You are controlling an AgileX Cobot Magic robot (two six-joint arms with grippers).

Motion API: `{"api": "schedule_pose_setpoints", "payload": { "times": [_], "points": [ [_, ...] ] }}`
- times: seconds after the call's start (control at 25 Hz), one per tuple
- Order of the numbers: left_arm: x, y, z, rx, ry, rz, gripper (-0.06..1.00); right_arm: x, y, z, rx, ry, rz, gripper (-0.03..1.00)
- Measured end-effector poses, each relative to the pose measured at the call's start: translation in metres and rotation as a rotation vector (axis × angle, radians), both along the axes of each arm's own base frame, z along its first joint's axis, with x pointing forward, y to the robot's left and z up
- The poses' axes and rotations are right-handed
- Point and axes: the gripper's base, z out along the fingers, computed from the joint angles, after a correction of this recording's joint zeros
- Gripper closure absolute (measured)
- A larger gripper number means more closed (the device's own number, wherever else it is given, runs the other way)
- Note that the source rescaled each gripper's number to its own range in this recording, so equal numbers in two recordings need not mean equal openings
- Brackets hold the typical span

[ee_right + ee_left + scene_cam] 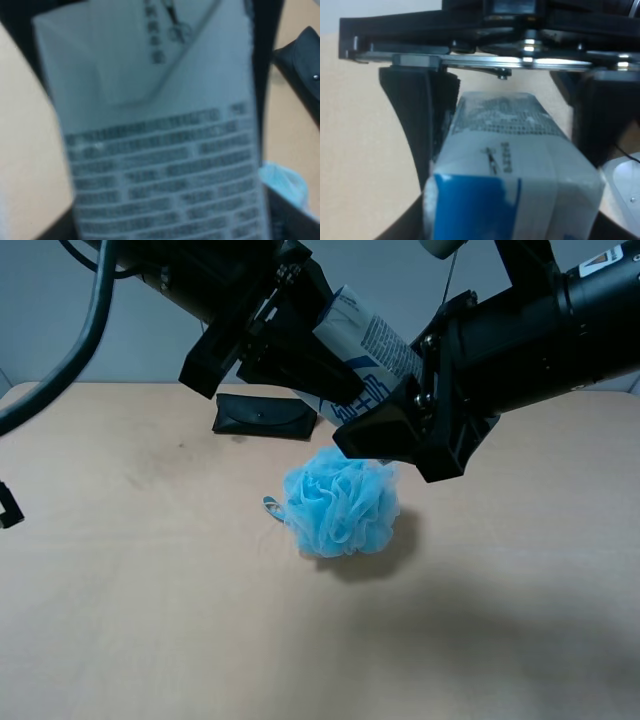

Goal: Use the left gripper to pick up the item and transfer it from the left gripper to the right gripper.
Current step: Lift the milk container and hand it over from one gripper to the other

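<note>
now the carton hangs above the sponge, clamped in the left gripper, its long axis slanting rightward into the right gripper, whose jaws flank its free end, whether pinching yet i cannot tell.

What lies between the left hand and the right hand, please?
The milk carton, gripped by the left hand, reaching into the right hand: see exterior high view.

We are seeing a smooth paper carton above the fluffy mesh sponge, a matt pouch behind it, and a smooth wood-look table beneath.
</note>
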Motion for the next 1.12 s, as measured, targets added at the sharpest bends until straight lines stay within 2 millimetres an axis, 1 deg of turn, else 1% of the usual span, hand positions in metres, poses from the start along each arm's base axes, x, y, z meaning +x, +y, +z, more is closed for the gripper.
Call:
{"api": "schedule_pose_setpoints", "payload": {
  "times": [0.08, 0.12, 0.44, 0.64, 0.68, 0.72, 0.76, 0.8, 0.88, 0.92, 0.96, 1.0, 1.12],
  "points": [
    [-0.001, 0.0, 0.0, 0.001, 0.008, -0.007, 0.94, 0.0, 0.0, 0.0, -0.002, -0.001, 0.002, 0.9],
    [-0.001, 0.0, 0.0, 0.001, 0.01, -0.007, 0.94, 0.0, 0.0, 0.0, -0.004, -0.004, 0.005, 0.92],
    [-0.001, -0.001, -0.001, 0.004, 0.017, -0.003, 0.94, -0.001, 0.0, -0.001, -0.013, -0.005, 0.013, 0.92],
    [0.001, -0.001, -0.002, 0.029, 0.081, 0.067, 0.94, -0.001, -0.001, -0.001, -0.018, -0.006, 0.014, 0.92],
    [0.001, -0.002, -0.002, 0.034, 0.095, 0.079, 0.92, 0.0, -0.001, -0.001, -0.019, -0.006, 0.013, 0.92],
    [0.002, -0.002, -0.002, 0.037, 0.107, 0.099, 0.84, 0.0, -0.001, -0.001, -0.019, -0.003, 0.009, 0.92],
    [0.004, -0.003, -0.002, 0.029, 0.12, 0.126, 0.7, 0.0, -0.001, -0.001, -0.018, 0.002, 0.006, 0.96],
    [0.005, -0.003, -0.001, 0.023, 0.121, 0.143, 0.52, -0.001, -0.001, -0.001, -0.021, 0.005, 0.008, 0.97],
    [0.008, -0.004, 0.0, 0.014, 0.119, 0.182, 0.23, -0.001, -0.001, -0.002, -0.025, 0.011, 0.012, 0.97],
    [0.009, -0.004, 0.0, 0.01, 0.117, 0.195, 0.13, -0.001, -0.001, -0.002, -0.026, 0.011, 0.012, 0.97],
    [0.01, -0.004, 0.0, 0.009, 0.117, 0.203, 0.06, -0.001, -0.001, -0.002, -0.027, 0.01, 0.012, 0.97],
    [0.01, -0.004, 0.0, 0.009, 0.116, 0.205, 0.03, -0.001, -0.001, -0.002, -0.027, 0.01, 0.012, 0.97],
    [0.01, -0.004, 0.0, 0.006, 0.116, 0.208, -0.02, -0.001, -0.001, -0.002, -0.027, 0.011, 0.012, 0.97]
  ]
}}
